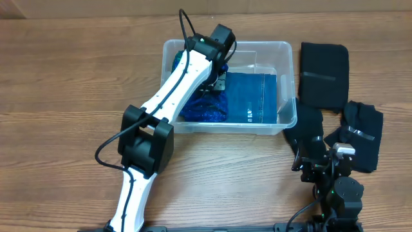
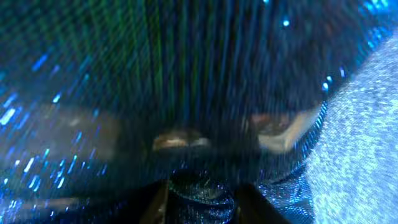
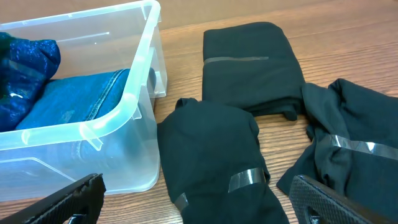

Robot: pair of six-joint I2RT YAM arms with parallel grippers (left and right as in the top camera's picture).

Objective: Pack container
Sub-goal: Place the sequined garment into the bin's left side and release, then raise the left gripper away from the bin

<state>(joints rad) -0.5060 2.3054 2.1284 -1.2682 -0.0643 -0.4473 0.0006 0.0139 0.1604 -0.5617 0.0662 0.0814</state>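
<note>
The clear plastic container [image 1: 289, 82] stands at mid-table, and its near corner shows in the right wrist view [image 3: 138, 74]. Inside lie folded blue jeans [image 1: 257, 96] and a crumpled sparkly blue cloth [image 1: 205, 111]. My left gripper [image 1: 217, 80] reaches down into the container. In the left wrist view its fingers [image 2: 202, 205] are closed on a bunch of the sparkly blue cloth [image 2: 199, 93], which fills the view. My right gripper [image 3: 199, 208] is open and empty, low over a black garment with shiny strips [image 3: 214, 155] beside the container.
Three black folded garments lie right of the container: one at the back [image 1: 325, 71], one by the container's corner [image 1: 309, 125], one further right [image 1: 364, 132]. Bare wooden table [image 1: 71, 84] lies left and in front.
</note>
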